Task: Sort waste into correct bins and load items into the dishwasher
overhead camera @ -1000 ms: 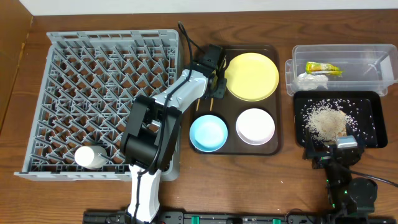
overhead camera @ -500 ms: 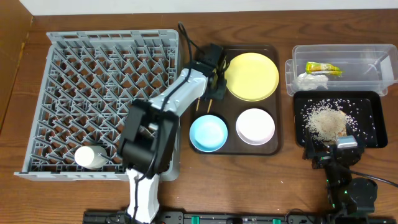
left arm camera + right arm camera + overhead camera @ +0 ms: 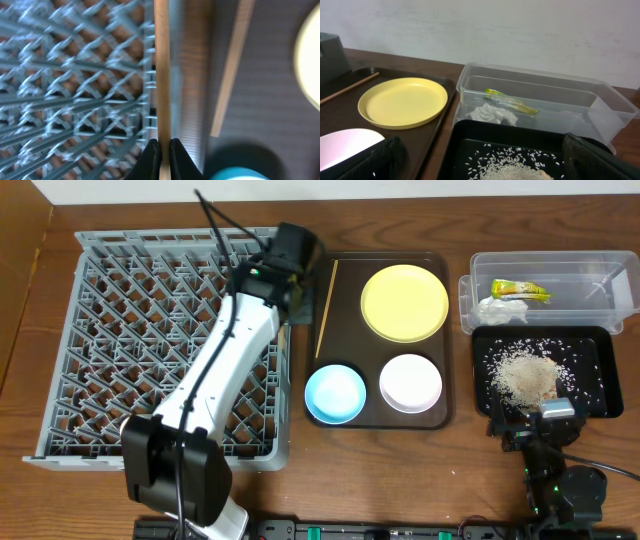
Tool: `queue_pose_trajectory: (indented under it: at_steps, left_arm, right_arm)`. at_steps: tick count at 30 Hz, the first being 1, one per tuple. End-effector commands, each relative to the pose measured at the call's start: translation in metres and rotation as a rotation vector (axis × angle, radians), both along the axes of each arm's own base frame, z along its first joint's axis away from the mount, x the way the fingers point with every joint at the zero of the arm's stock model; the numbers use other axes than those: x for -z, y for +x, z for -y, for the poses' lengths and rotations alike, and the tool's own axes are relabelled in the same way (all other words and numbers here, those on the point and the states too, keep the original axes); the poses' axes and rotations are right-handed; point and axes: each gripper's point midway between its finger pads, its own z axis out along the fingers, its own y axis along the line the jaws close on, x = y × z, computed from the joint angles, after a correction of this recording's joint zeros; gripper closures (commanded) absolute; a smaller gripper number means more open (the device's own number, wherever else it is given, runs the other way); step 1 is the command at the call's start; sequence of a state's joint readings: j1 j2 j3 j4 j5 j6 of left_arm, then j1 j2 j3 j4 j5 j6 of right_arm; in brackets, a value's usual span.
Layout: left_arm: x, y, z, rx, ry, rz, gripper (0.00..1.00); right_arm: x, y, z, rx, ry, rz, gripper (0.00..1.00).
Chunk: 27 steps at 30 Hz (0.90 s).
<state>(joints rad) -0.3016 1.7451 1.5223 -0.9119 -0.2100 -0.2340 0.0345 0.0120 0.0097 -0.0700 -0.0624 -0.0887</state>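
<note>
My left gripper (image 3: 288,280) (image 3: 162,150) is shut on one wooden chopstick (image 3: 162,75) and holds it over the right wall of the grey dish rack (image 3: 150,330) (image 3: 75,90). The other chopstick (image 3: 325,310) (image 3: 230,75) lies on the dark-brown serving tray (image 3: 375,258). On that tray are the yellow plate (image 3: 405,302), the light-blue bowl (image 3: 335,393) and the white bowl (image 3: 410,382). My right gripper (image 3: 530,418) (image 3: 485,165) is open and empty at the front edge of the black tray (image 3: 600,370), which holds rice scraps (image 3: 522,375).
The clear tub (image 3: 540,270) (image 3: 545,85) at the back right holds the yellow-green wrapper (image 3: 520,290) and the white tissue (image 3: 495,308). My left arm lies diagonally across the rack and covers the middle of its front edge. The white cup is not in view.
My left gripper has lifted one chopstick off the serving tray and swung left and back to the rack's right wall. The other chopstick stays on the tray. The right arm has not moved.
</note>
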Motion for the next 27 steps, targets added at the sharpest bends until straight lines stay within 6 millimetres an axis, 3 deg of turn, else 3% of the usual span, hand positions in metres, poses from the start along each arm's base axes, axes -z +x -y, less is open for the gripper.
queue_pose_trajectory:
  at_steps: [1, 4, 11, 14, 15, 17, 18, 22, 23, 27]
  left_arm:
    - [0.027, -0.006, -0.032, -0.095, 0.06, -0.065, 0.92]
    - [0.037, -0.009, -0.036, -0.073, 0.052, -0.106, 0.92]
    - [0.039, -0.012, -0.027, 0.026, 0.038, -0.138, 0.91]
    - [0.035, -0.013, -0.023, 0.044, 0.016, -0.13, 0.87]
    - [0.032, -0.013, -0.021, 0.048, 0.001, -0.122, 0.78]
    - [0.029, -0.01, -0.013, 0.062, -0.043, -0.106, 0.57]
    - [0.029, -0.008, -0.008, 0.07, -0.069, -0.097, 0.54]
    - [0.026, 0.0, 0.019, 0.122, -0.192, -0.063, 0.53]
    - [0.023, 0.006, 0.036, 0.16, -0.248, -0.037, 0.53]
    - [0.024, 0.021, 0.065, 0.244, -0.269, 0.024, 0.52]
  right_arm:
    - [0.001, 0.0, 0.003, 0.013, -0.01, 0.002, 0.01]
    - [0.001, 0.0, 0.003, 0.013, -0.01, 0.002, 0.01]
    - [0.001, 0.0, 0.003, 0.013, -0.01, 0.002, 0.01]
    - [0.001, 0.0, 0.003, 0.013, -0.01, 0.002, 0.01]
    - [0.001, 0.0, 0.003, 0.013, -0.01, 0.002, 0.01]
    - [0.001, 0.0, 0.003, 0.013, -0.01, 0.002, 0.01]
    - [0.001, 0.0, 0.003, 0.013, -0.01, 0.002, 0.01]
    - [0.001, 0.0, 0.003, 0.013, -0.01, 0.002, 0.01]
    - [0.001, 0.0, 0.003, 0.013, -0.01, 0.002, 0.01]
    - [0.001, 0.0, 0.003, 0.013, -0.01, 0.002, 0.01]
